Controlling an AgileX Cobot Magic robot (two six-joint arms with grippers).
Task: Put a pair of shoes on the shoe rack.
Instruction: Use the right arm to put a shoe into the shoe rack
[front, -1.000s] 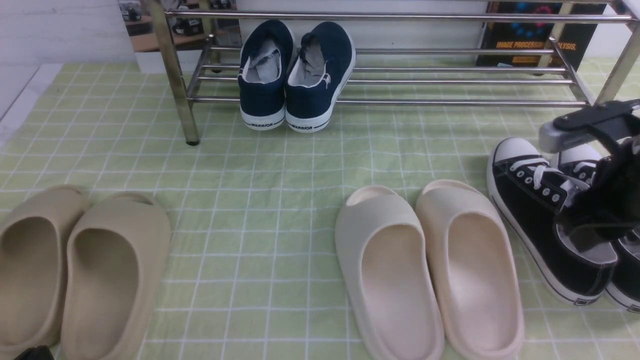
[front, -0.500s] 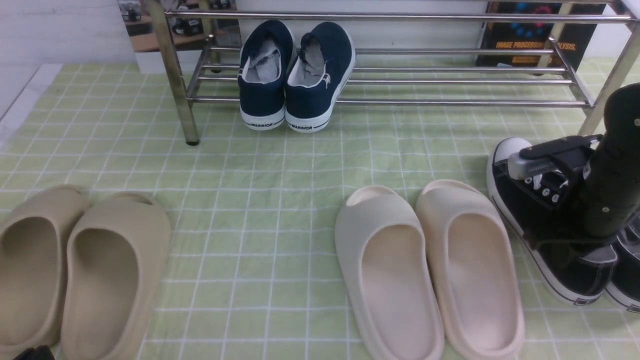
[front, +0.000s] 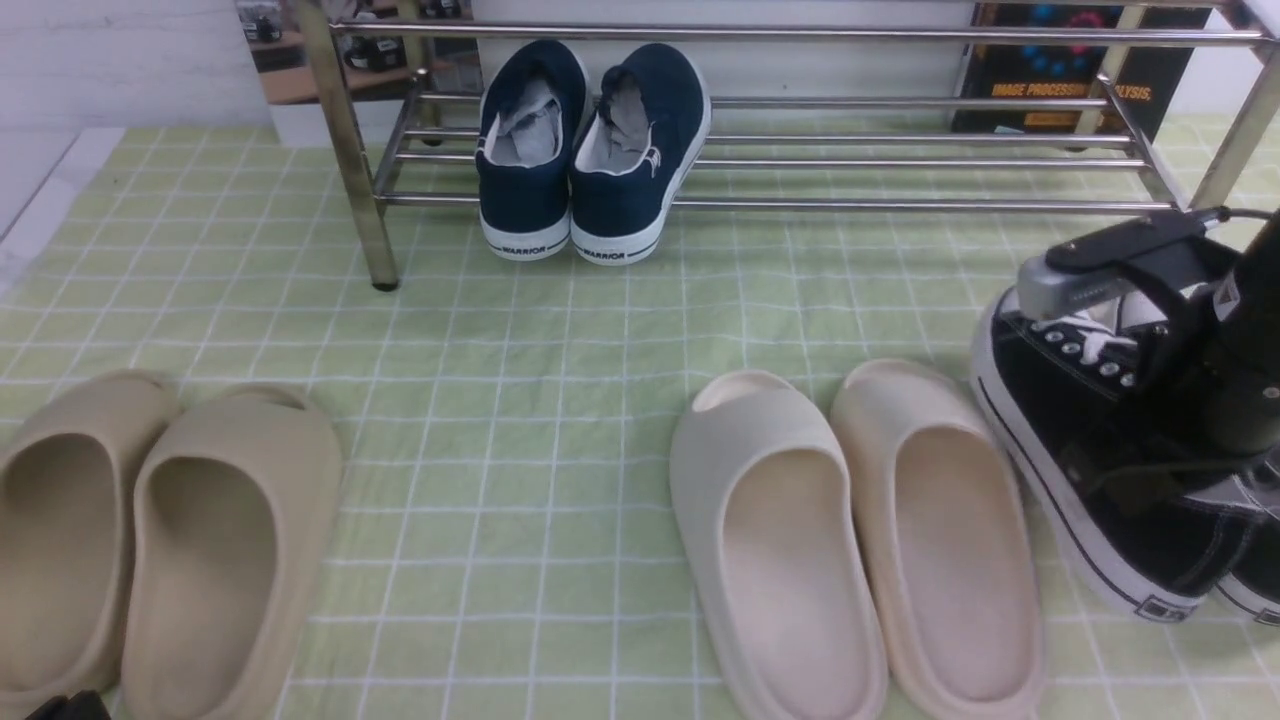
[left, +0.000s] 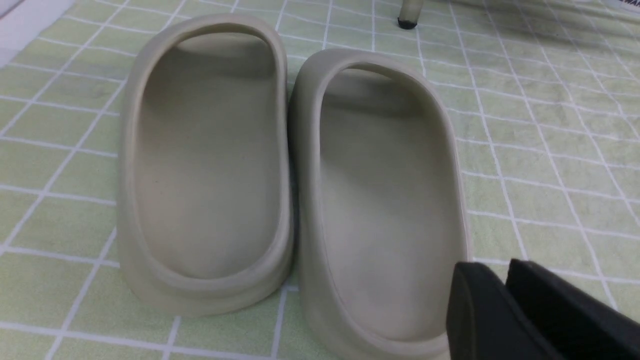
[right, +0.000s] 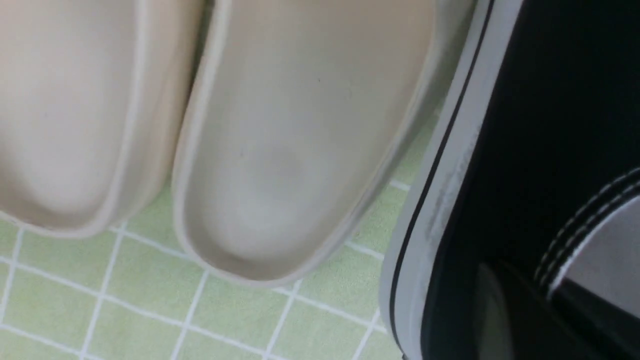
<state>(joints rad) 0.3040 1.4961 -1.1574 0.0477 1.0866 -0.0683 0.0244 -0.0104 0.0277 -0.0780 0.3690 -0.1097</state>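
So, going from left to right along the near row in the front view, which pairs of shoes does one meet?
beige slides → cream slides → black sneakers

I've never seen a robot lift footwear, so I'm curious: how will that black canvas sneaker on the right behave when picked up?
The black sneaker has soft-looking canvas sides, so its collar will probably fold where it is pinched rather than stay stiff. Its thick white rubber sole looks like the heavy part, so it may hang tilted; it leans now.
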